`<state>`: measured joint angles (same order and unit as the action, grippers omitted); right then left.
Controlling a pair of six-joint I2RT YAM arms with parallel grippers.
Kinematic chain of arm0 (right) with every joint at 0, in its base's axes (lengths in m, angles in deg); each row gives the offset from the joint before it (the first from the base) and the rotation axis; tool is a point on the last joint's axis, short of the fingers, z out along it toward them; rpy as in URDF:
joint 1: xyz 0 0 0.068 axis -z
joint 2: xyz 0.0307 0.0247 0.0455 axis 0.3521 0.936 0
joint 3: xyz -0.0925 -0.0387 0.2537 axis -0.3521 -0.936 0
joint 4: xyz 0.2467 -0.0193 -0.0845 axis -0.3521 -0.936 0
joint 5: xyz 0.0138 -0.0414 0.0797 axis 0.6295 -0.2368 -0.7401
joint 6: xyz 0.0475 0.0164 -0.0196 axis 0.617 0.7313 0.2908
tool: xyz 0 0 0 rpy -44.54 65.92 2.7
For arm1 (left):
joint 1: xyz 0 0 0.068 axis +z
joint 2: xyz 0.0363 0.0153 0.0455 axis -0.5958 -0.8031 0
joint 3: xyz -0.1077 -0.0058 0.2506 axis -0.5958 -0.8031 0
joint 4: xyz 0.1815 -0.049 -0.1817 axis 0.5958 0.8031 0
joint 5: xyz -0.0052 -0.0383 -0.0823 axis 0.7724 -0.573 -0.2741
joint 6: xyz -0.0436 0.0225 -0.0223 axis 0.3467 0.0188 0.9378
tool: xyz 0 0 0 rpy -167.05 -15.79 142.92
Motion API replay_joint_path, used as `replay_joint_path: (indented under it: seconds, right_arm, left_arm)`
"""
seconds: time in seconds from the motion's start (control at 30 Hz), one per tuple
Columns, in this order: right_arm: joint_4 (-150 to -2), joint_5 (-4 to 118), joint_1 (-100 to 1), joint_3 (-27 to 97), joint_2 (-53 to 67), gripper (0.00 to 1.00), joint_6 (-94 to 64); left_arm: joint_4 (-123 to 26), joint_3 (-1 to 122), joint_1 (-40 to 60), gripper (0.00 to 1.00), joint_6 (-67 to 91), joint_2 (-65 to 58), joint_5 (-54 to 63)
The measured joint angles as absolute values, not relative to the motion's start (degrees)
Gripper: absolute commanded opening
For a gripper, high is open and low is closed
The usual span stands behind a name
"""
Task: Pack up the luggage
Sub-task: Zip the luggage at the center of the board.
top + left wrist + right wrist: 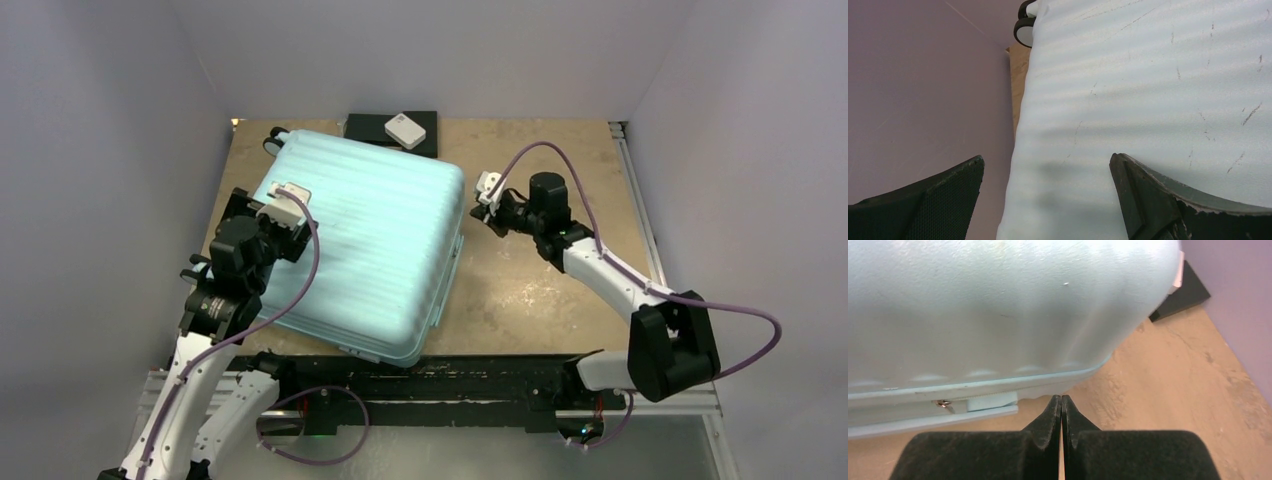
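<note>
The luggage [370, 240] lay shut and flat on the desk [540, 290], skewed across the desk's 9 o'clock half, with a wheel [1024, 31] at 11 o'clock. The left hand [1047, 157] hung spread wide over the ribbed shell near its 9 o'clock edge, gripping nothing. The right hand [1061, 397] was pressed closed and empty, low just off the case's 3 o'clock side. It was aimed at the seam [973, 385], where a small metal tab [943, 403] showed.

The step looked like work on that seam; opening or closing, I cannot tell. To do it well, the right hand would likely need to part its fingers before the tab, then follow the seam's curve. The left could press the shell to stop it sliding.

Room was uneven. There was bare desk from 2 to 5 o'clock and a wall close at 9. A black box [370, 125] carrying a white item [405, 130] sat just beyond the case at 12. The case's near corner reached the 6 o'clock edge.
</note>
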<state>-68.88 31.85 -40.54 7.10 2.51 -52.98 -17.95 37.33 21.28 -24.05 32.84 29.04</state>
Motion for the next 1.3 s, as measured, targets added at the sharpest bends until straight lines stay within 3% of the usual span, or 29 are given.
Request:
replay_joint_path:
  seconds: [0.07, 0.13, 0.4, 1.3]
  right_arm:
    - [-69.56, 30.23, -40.54, 7.32, 3.36, 0.33, -53.57]
    - [-71.52, 27.34, -40.52, 7.30, 3.93, 0.43, -55.58]
    - [-76.99, 16.57, -40.54, 2.99, 4.02, 0.53, -65.35]
    - [-75.98, 3.43, -40.21, 6.77, 14.25, 0.47, -62.33]
  left_arm:
    - [-17.95, 37.18, 21.28, 0.99, -24.03, 33.19, 29.06]
    - [-17.80, 36.98, 21.28, 0.99, -24.05, 33.69, 29.06]
    - [-17.62, 36.33, 21.28, 0.99, -24.03, 34.68, 29.06]
    - [-17.78, 36.18, 21.28, 0.99, -23.87, 34.68, 29.04]
